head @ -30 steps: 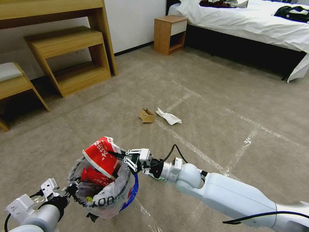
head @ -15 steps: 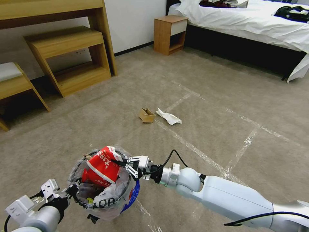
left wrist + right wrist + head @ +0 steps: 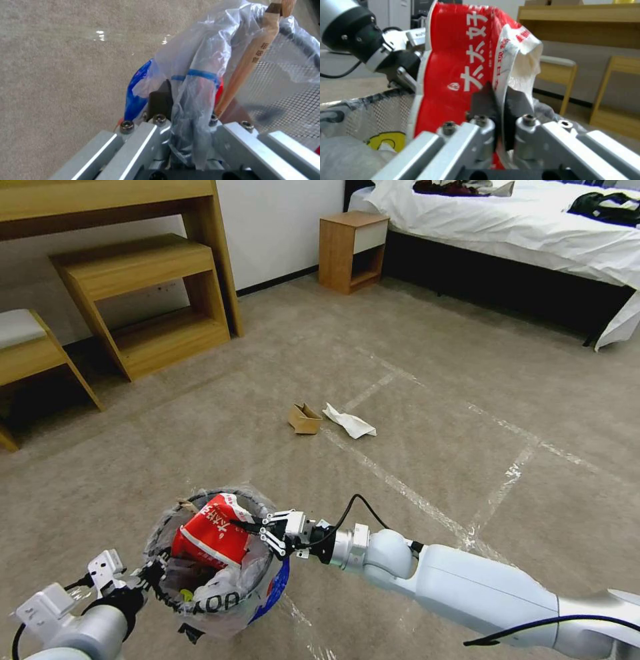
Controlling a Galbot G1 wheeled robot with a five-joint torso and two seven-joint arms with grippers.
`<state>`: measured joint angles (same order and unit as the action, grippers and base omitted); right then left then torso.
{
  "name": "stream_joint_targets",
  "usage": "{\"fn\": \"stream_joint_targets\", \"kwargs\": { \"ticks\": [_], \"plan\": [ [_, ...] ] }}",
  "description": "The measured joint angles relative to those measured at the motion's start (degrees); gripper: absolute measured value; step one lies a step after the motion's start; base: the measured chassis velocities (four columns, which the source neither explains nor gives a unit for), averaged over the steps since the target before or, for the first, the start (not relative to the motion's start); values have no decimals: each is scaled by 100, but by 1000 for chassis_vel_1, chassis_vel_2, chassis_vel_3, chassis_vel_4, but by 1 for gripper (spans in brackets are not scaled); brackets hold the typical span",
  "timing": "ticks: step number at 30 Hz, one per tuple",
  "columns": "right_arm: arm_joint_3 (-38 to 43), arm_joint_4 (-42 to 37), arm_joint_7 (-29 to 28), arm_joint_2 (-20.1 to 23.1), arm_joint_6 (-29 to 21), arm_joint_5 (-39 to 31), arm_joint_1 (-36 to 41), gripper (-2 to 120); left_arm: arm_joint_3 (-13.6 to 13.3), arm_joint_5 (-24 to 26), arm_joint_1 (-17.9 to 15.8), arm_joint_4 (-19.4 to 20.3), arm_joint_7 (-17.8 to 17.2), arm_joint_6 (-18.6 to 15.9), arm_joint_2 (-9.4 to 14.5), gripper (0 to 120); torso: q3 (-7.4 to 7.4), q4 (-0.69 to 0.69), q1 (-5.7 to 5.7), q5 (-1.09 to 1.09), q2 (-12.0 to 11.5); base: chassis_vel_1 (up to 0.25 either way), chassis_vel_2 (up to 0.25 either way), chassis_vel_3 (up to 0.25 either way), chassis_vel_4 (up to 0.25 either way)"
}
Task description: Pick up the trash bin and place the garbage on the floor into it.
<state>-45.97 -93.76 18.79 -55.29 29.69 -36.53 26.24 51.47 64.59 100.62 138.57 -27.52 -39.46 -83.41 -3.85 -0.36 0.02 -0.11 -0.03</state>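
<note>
The trash bin (image 3: pixel 223 600), black-rimmed and lined with a clear printed bag, hangs low at the near left. My left gripper (image 3: pixel 145 573) is shut on its rim and bag (image 3: pixel 196 82). My right gripper (image 3: pixel 248 527) is starting to let go of a red wrapper (image 3: pixel 213 528) inside the bin's mouth, above other red litter. The right wrist view shows the pads still touching the wrapper (image 3: pixel 463 62). A thin wooden stick (image 3: pixel 253 57) leans inside the bin. On the floor (image 3: pixel 427 380) farther ahead lie a brown cardboard scrap (image 3: pixel 305 419) and crumpled white paper (image 3: pixel 350 424).
Wooden shelves and a bench (image 3: pixel 140 300) stand at the far left. A nightstand (image 3: pixel 351 250) and a bed (image 3: pixel 533 227) line the back right. Tape lines (image 3: pixel 400 487) cross the open carpet.
My right gripper has come down with the red wrapper, from above the bin's rim into its mouth. The bin and my left gripper have barely moved.
</note>
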Motion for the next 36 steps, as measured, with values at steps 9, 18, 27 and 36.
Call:
{"fn": "stream_joint_targets", "kwargs": {
  "ticks": [9,18,27,36],
  "plan": [
    [45,-90,343,-62,-72,-77,-325,42,-43,-59,4,-14,0,0,-34,0,0,0,0,0,0,0,0,0,0],
    [-33,-86,356,-89,-74,-100,-430,71,-66,-78,27,-10,0,0,-64,0,0,0,0,0,0,0,0,0,0],
    [-58,-85,334,-97,-45,-106,-507,99,-85,-98,30,6,0,0,-80,0,0,0,0,0,0,0,0,0,0],
    [1223,-472,-222,-92,-155,-426,-485,100,9,-28,141,98,-5,-5,-78,0,0,0,0,0,0,0,0,0,0]
  ]
}}
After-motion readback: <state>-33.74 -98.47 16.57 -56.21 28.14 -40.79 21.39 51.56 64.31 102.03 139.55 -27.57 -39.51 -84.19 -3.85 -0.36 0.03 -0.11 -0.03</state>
